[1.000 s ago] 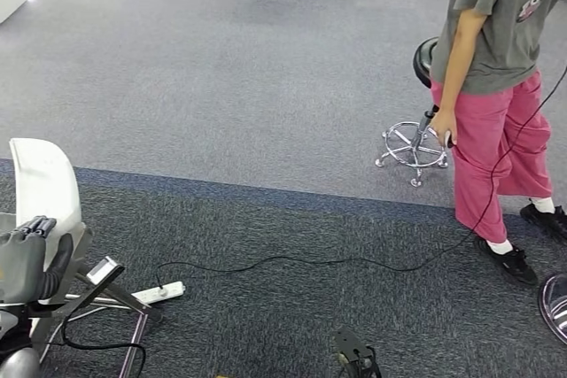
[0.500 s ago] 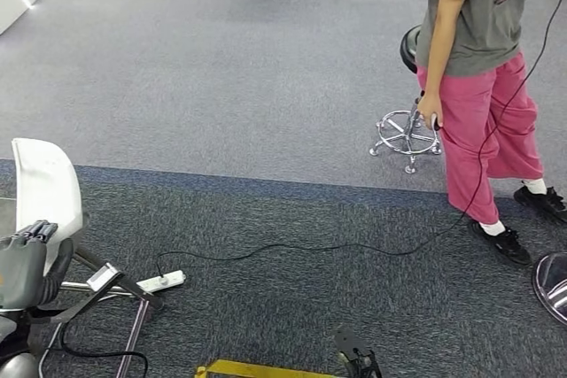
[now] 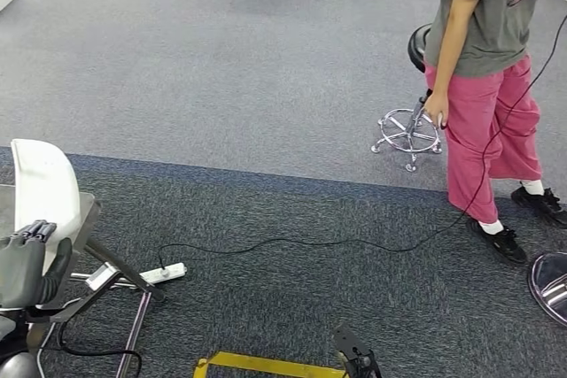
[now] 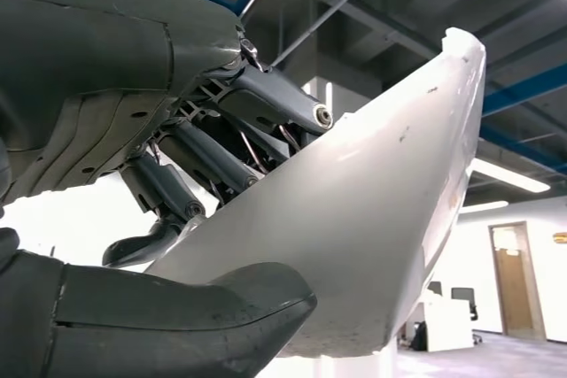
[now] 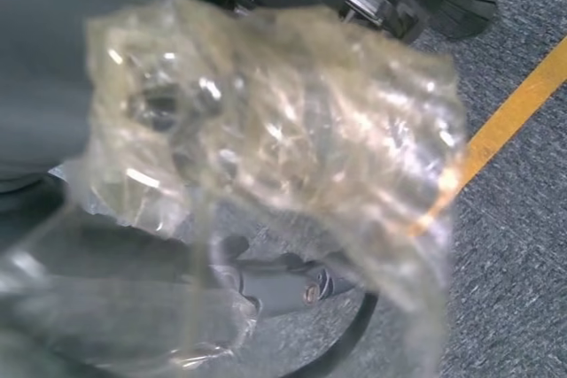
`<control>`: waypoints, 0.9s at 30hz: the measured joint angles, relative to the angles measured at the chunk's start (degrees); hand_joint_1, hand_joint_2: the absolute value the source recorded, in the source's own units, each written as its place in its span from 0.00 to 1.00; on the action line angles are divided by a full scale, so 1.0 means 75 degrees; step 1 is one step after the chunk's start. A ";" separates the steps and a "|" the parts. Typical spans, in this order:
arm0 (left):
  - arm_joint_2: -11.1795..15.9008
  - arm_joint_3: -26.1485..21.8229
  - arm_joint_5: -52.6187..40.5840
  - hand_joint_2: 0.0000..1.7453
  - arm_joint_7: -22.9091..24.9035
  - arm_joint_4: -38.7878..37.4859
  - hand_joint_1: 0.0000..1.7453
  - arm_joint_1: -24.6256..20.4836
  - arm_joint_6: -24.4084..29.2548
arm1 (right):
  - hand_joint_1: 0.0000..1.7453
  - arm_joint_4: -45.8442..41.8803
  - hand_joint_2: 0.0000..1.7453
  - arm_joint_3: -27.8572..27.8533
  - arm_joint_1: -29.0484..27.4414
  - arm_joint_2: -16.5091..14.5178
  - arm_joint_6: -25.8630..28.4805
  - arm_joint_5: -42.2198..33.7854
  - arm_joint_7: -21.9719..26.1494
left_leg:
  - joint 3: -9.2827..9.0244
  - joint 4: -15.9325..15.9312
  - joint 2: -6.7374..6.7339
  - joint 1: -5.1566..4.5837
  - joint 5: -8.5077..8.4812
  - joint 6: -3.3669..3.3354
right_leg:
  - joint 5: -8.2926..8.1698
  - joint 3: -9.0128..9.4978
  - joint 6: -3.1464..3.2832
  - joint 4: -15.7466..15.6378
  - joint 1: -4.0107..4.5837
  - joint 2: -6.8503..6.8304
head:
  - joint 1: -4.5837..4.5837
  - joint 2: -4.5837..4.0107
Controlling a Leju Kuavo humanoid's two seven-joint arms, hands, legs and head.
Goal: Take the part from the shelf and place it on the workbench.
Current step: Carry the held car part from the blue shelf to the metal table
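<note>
The part (image 3: 43, 183) is a white curved shell at the lower left of the head view. My left hand (image 3: 27, 267) grips its lower edge and holds it upright. In the left wrist view the white part (image 4: 375, 219) lies between the thick thumb (image 4: 167, 325) and the dark fingers (image 4: 267, 104). My right hand (image 5: 40, 68) is low over the carpet, wrapped in crinkled clear plastic film (image 5: 267, 130) that hides its fingers.
A person in pink trousers (image 3: 492, 121) stands at the right by a black stool (image 3: 418, 121), holding a black cable (image 3: 301, 243) that runs across the carpet. A power strip (image 3: 160, 273) and metal frame (image 3: 113, 267) lie near my left hand. Yellow floor tape (image 3: 267, 365) crosses below.
The whole view has shifted a little as the camera moved. The person stands in about the same spot. My left hand still holds the white part.
</note>
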State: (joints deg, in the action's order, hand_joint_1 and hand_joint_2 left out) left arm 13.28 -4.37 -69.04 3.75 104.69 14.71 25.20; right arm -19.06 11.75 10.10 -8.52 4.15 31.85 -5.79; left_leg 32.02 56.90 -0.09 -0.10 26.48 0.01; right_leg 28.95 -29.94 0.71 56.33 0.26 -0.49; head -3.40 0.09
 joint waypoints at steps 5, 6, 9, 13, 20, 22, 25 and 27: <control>0.0006 0.0003 -0.0038 1.00 -0.0046 -0.0004 1.00 -0.0001 0.0029 | 0.00 0.0000 0.00 0.0026 0.0000 0.0000 -0.0006 0.0000 0.0000 | 0.0043 0.0004 -0.0003 -0.0036 -0.0042 -0.0079 | -0.0080 -0.0010 -0.0128 -0.0048 -0.0040 0.0010 | 0.0000 0.0000; 0.0010 0.0004 -0.0047 1.00 -0.0048 -0.0004 1.00 -0.0001 0.0033 | 0.00 0.0000 0.00 0.0028 0.0000 0.0000 -0.0007 0.0000 0.0000 | 0.0054 0.0005 -0.0003 -0.0041 -0.0051 -0.0093 | -0.0093 -0.0017 -0.0150 -0.0050 -0.0046 0.0010 | -0.0001 0.0000; 0.0036 0.0006 -0.0060 1.00 -0.0053 -0.0006 1.00 0.0006 0.0042 | 0.00 0.0000 0.00 0.0037 -0.0009 0.0001 0.0012 0.0002 0.0035 | 0.0072 0.0007 -0.0003 -0.0049 -0.0071 -0.0120 | -0.0117 -0.0035 -0.0192 -0.0052 -0.0054 0.0009 | -0.0001 0.0000; 0.0060 0.0004 -0.0060 1.00 -0.0054 -0.0006 1.00 0.0049 0.0044 | 0.00 0.0000 0.00 0.0074 -0.0041 0.0012 0.0062 0.0000 0.0129 | 0.0074 0.0007 -0.0004 -0.0046 -0.0084 -0.0122 | -0.0127 -0.0044 -0.0208 -0.0051 -0.0055 0.0009 | -0.0003 0.0000; 0.0066 0.0003 -0.0046 1.00 -0.0050 -0.0006 1.00 0.0060 -0.0002 | 0.00 0.0000 0.00 0.0108 -0.0032 0.0020 0.0108 -0.0032 0.0074 | 0.0074 0.0007 -0.0004 -0.0038 -0.0109 -0.0107 | -0.0133 -0.0054 -0.0216 -0.0036 -0.0044 0.0009 | -0.0004 0.0000; 0.0066 0.0003 -0.0045 1.00 -0.0043 -0.0006 1.00 0.0050 -0.0020 | 0.00 0.0000 0.00 0.0128 -0.0019 0.0020 0.0105 -0.0031 0.0034 | 0.0075 0.0007 -0.0004 -0.0036 -0.0110 -0.0105 | -0.0133 -0.0056 -0.0216 -0.0032 -0.0042 0.0009 | -0.0004 0.0000; 0.0068 0.0003 -0.0045 1.00 -0.0037 -0.0006 1.00 0.0044 -0.0023 | 0.00 0.0000 0.00 0.0165 -0.0012 0.0020 0.0106 -0.0023 -0.0006 | 0.0075 0.0007 -0.0004 -0.0033 -0.0112 -0.0102 | -0.0133 -0.0057 -0.0216 -0.0027 -0.0040 0.0009 | -0.0004 0.0000; 0.0073 0.0003 -0.0044 1.00 -0.0029 -0.0006 1.00 0.0044 -0.0025 | 0.00 0.0000 0.00 0.0184 -0.0011 0.0020 0.0114 0.0012 -0.0039 | 0.0083 0.0022 -0.0002 -0.0040 -0.0108 -0.0120 | -0.0146 -0.0055 -0.0235 -0.0036 -0.0047 0.0003 | -0.0004 0.0000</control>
State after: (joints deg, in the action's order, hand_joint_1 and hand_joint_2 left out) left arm 13.82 -4.35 -69.37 3.53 104.65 15.04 25.00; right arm -19.06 13.13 10.01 -8.38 5.01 31.94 -6.09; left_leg 32.65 57.07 -0.10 -0.40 25.67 -0.89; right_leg 27.85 -30.36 -1.05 56.06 -0.09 -0.46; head -3.43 0.09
